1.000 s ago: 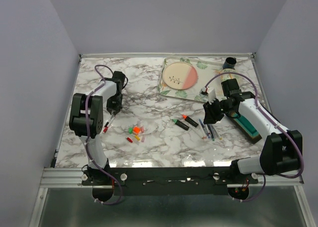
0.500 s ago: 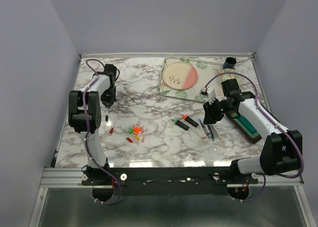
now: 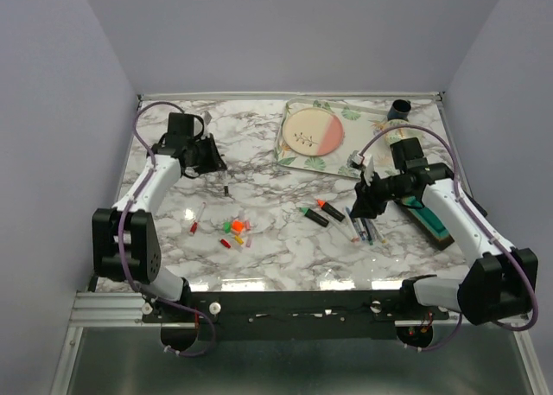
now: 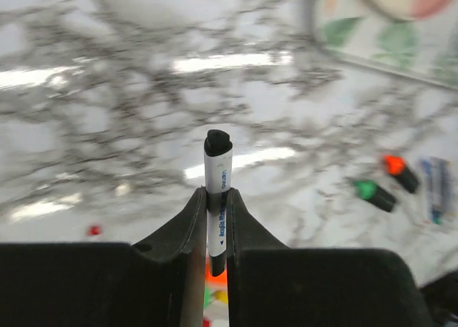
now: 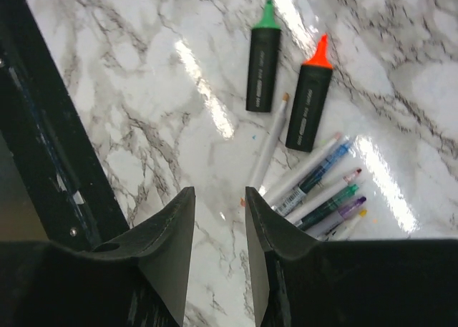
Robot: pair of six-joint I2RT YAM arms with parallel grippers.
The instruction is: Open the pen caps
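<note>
The left gripper (image 4: pixel 215 194) is clamped on a slim white pen (image 4: pixel 216 175). Its smooth barrel carries small blue print too fine to read, and a rounded black cap (image 4: pixel 217 142) sits on its far end. The barrel's lower end shows in front of the black fingers. In the top view the gripper hangs level with the floral tray (image 3: pixel 350 112), well off to its left. The glossy veined marble table (image 3: pixel 259 144) is smeared with blur in the left wrist view. The loose caps (image 3: pixel 235 232) are a small bright heap of orange, green, yellow and red plastic, in front of the tray and to its left, well apart from it. The right gripper (image 5: pixel 219 194) hovers in front of the tray's right half, its fingers apart with nothing between them. Beyond them lie two chunky black highlighters, one green-tipped (image 5: pixel 262 59) and one orange-tipped (image 5: pixel 309 101). Beside those, a fan of thin pens (image 5: pixel 322 191) is partly cut off by the gripper body.
</note>
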